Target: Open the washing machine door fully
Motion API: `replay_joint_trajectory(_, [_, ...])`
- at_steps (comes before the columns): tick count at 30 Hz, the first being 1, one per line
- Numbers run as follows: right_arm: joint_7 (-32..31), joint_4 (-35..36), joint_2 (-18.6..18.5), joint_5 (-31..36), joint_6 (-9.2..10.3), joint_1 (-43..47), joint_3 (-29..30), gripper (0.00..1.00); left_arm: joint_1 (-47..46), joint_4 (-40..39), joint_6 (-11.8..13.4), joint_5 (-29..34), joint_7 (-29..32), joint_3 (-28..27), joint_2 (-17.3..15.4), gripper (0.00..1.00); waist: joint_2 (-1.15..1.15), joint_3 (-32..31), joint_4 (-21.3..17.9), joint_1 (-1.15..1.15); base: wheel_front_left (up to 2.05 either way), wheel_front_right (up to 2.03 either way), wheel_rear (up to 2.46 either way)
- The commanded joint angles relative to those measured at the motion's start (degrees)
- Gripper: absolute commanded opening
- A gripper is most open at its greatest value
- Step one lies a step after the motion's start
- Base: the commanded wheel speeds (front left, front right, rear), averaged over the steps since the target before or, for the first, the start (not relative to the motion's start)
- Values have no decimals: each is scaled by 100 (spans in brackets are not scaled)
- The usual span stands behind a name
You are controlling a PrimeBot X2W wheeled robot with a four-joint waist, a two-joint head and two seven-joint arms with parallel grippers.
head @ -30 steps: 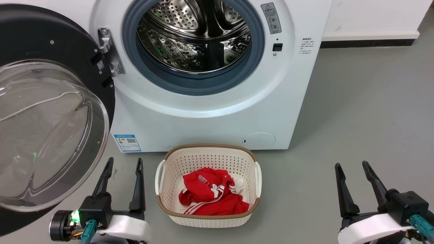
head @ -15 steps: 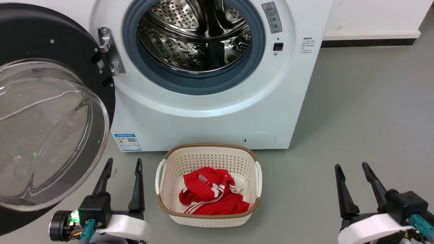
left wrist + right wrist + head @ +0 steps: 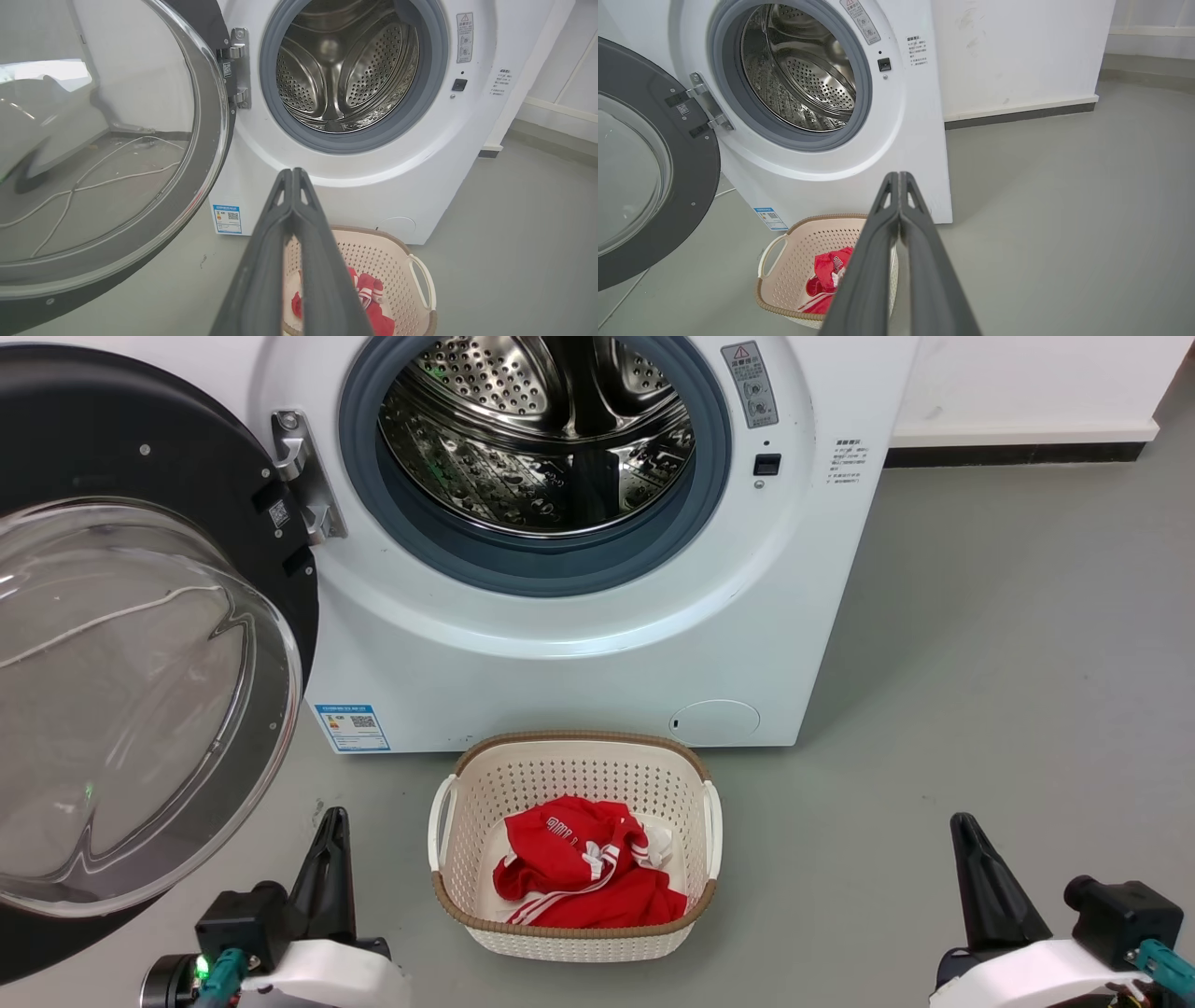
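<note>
Head view looks down on the washing machine (image 3: 579, 653), a white front-loader standing at the far side of a grey floor (image 3: 980, 663). Its opening is uncovered: the perforated steel drum (image 3: 541, 429) shows inside the grey rubber seal (image 3: 532, 574). The washing machine door (image 3: 140, 691) is swung wide to the left and hangs from the metal hinge (image 3: 303, 476) at the left of the opening. Its inner face and bulging clear glass bowl are turned toward the near side, and its black rim runs off the left edge. A blue label sticker (image 3: 353, 727) sits low on the machine's front at the left, and a round cap (image 3: 714, 721) sits low at the right.

A cream perforated basket (image 3: 569, 761) stands on the floor just in front of the machine, holding a red garment (image 3: 579, 877) with white stripes.

The left gripper (image 3: 331, 821) is at the near left, just right of the door's lower rim and apart from it. In the left wrist view its 2 fingers (image 3: 275, 219) press together along their length, with nothing between them. The right gripper (image 3: 966, 826) is at the near right, well apart from the machine and the basket. In the right wrist view its 2 fingers (image 3: 878, 219) likewise meet at the tips and hold nothing.
</note>
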State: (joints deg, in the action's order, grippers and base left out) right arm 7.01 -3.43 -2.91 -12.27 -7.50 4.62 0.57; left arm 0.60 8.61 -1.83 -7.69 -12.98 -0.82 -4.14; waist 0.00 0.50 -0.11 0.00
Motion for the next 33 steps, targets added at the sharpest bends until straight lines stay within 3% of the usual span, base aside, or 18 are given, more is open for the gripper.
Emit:
replay_joint_trajectory(1, [-11,61,-31,-243,0,-128,5,0,-184,-56,-20,-234,48,-53,-10,0,0,-1,0,0,0,0,0])
replay_joint_trajectory(13, [-183,-148,-100,-1702,0,-325,22,0,-236,-7,-120,-1710,342,-96,12,0,0,-4,1,0,0,0,0])
replay_joint_trajectory(33, [-407,-376,-150,-3435,1,-538,74,0,-363,125,-239,-3479,757,-217,40,0,0,-9,3,0,0,0,0])
